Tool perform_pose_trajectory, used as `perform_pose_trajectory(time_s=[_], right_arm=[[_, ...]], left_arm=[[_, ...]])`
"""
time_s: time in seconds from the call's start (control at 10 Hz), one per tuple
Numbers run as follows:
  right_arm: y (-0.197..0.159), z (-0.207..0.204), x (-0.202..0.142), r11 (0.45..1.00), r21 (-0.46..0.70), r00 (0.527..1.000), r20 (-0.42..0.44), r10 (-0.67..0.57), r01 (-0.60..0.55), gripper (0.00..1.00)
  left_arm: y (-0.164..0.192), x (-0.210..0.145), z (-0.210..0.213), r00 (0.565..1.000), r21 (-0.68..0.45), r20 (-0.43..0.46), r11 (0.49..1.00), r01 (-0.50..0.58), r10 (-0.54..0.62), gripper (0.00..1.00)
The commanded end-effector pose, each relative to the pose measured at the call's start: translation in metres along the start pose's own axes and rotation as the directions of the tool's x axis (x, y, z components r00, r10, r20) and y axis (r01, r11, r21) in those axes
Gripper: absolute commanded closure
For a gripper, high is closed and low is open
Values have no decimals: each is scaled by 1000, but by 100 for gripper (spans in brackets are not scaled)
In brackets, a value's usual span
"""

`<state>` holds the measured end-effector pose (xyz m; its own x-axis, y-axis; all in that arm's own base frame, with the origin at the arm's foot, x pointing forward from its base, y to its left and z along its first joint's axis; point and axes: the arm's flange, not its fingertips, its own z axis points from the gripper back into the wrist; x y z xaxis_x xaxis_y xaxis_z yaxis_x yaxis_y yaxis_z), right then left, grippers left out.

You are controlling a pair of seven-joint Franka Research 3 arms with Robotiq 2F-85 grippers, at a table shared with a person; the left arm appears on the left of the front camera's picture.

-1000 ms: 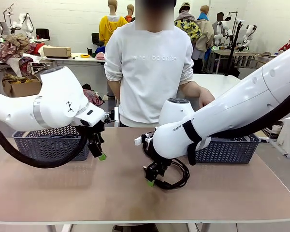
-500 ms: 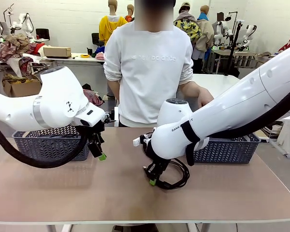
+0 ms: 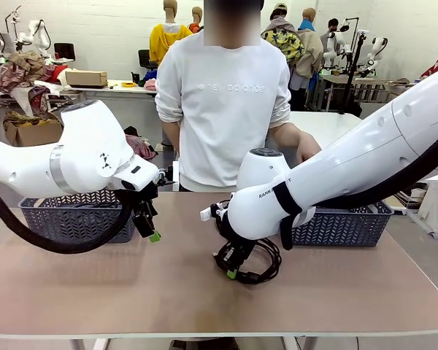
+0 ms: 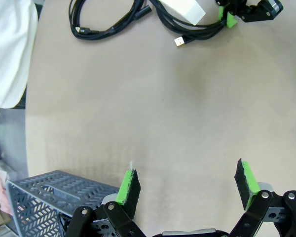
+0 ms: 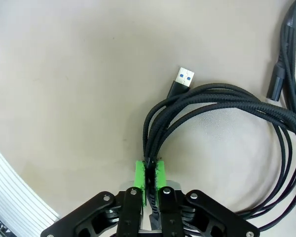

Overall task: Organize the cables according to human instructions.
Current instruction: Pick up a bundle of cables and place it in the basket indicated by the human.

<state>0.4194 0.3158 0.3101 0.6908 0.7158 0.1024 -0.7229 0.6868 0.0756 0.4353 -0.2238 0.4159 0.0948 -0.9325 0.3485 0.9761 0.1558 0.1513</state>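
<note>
A coiled black cable (image 5: 217,96) with a USB plug (image 5: 185,79) lies on the tan table. My right gripper (image 5: 150,180) is shut on the coil's bundled strands. From the front, this gripper (image 3: 232,272) sits low at the table's middle, with the cable (image 3: 274,262) looped to its right. A second black cable (image 5: 281,74) lies just beyond the first. My left gripper (image 3: 150,227) hangs open over the table's left part, holding nothing. The left wrist view has its green pads (image 4: 129,185) wide apart over bare table, with both cables (image 4: 106,24) far off.
A grey mesh basket (image 3: 58,219) stands at the back left, and another basket (image 3: 347,222) at the back right. A person in a white sweatshirt stands at the far edge, one hand (image 3: 306,149) resting near the right basket.
My right gripper's jaws have closed onto the cable's strands and pulled the coil slightly inward. The left arm has not moved.
</note>
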Motion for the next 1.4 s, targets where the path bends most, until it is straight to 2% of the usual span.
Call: perform_pose_trajectory(time_s=[0.0, 0.2, 0.6, 0.9, 1.2, 1.3], right_arm=[[8, 23, -7, 1000, 6, 1000, 11, 0, 0, 100], [11, 56, -20, 998, -3, 998, 1, 55, -55, 100], [-1, 130, -48, 965, 2, 965, 4, 261, -261, 100], [-43, 182, -75, 936, -52, 936, 23, 351, -349, 100], [-96, 204, -99, 894, -154, 904, 10, 427, -421, 100], [-119, 202, -104, 855, -206, 875, -13, 484, -477, 100]], left_arm=[[0, -1, 1, 1000, -2, -1, 1000, -1, 1, 0], [0, -1, 1, 1000, -2, -1, 1000, -1, 1, 0], [0, -1, 1, 1000, -2, -1, 1000, -1, 1, 0], [0, -1, 1, 1000, -2, -1, 1000, -1, 1, 0], [0, -1, 1, 1000, -2, -1, 1000, -1, 1, 0], [0, -1, 1, 1000, -2, -1, 1000, -1, 1, 0]])
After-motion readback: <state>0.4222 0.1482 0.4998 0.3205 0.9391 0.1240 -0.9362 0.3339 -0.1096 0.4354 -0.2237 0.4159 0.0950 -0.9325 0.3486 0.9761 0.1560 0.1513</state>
